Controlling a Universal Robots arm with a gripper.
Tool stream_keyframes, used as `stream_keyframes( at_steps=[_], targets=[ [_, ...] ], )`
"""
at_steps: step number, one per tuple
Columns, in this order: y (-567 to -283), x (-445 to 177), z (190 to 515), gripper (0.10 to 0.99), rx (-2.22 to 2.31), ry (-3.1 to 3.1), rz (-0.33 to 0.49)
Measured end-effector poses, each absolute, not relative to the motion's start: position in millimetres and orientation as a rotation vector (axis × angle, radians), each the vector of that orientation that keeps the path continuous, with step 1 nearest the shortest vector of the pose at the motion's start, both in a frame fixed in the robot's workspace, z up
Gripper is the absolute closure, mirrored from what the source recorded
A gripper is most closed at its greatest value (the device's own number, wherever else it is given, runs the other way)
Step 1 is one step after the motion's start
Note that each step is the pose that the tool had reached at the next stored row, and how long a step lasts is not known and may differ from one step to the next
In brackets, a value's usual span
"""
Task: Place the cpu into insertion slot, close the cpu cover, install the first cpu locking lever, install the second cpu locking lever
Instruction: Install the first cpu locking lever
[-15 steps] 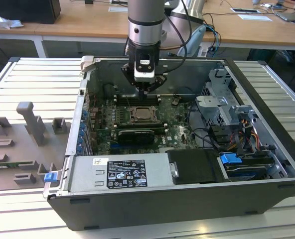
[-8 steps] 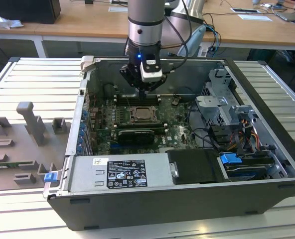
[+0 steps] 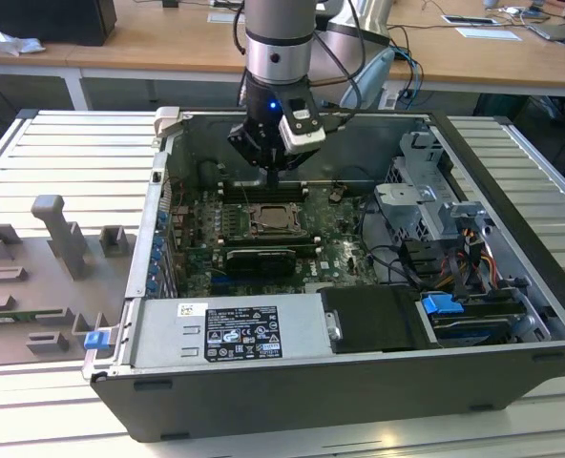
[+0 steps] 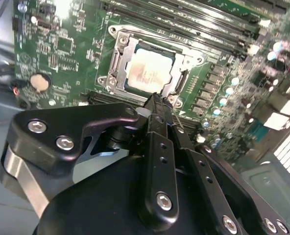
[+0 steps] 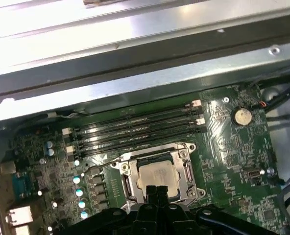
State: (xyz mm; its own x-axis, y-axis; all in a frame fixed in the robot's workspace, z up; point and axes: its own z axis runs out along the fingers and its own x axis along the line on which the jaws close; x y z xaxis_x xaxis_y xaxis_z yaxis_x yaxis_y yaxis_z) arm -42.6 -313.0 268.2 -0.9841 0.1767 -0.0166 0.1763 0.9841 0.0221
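gripper (image 4: 155, 99) close above seated cpu (image 4: 149, 73)

- Open computer case (image 3: 359, 401) sits mid-worktop (image 3: 44, 420).
- Silver power supply (image 3: 168, 334) lies inside it at six o'clock.
- Drive cage (image 3: 421, 191) stands at three o'clock.
- Grey moulded fixture (image 3: 58, 239) rests at nine o'clock.
- Wooden desks (image 3: 168, 38) stand at twelve o'clock.

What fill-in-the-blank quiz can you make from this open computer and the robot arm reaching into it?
1. The board inside the case is coloured ___.
2. The silvery square chip in the cover's window is the ___.
3. That cover, open or closed, is ___.
4. The jaws near the chip's edge, open or shut, are ___.

Missing words: green; cpu; closed; shut.
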Motion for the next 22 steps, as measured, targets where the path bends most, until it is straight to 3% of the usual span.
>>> stream_keyframes(
  at_steps=[12, 22],
  targets=[
    [-313, -43, 268, 0.98, -0.233, 3.118, 0.037],
    [-313, -58, 268, 0.98, -0.328, 3.105, 0.037]
  ],
)
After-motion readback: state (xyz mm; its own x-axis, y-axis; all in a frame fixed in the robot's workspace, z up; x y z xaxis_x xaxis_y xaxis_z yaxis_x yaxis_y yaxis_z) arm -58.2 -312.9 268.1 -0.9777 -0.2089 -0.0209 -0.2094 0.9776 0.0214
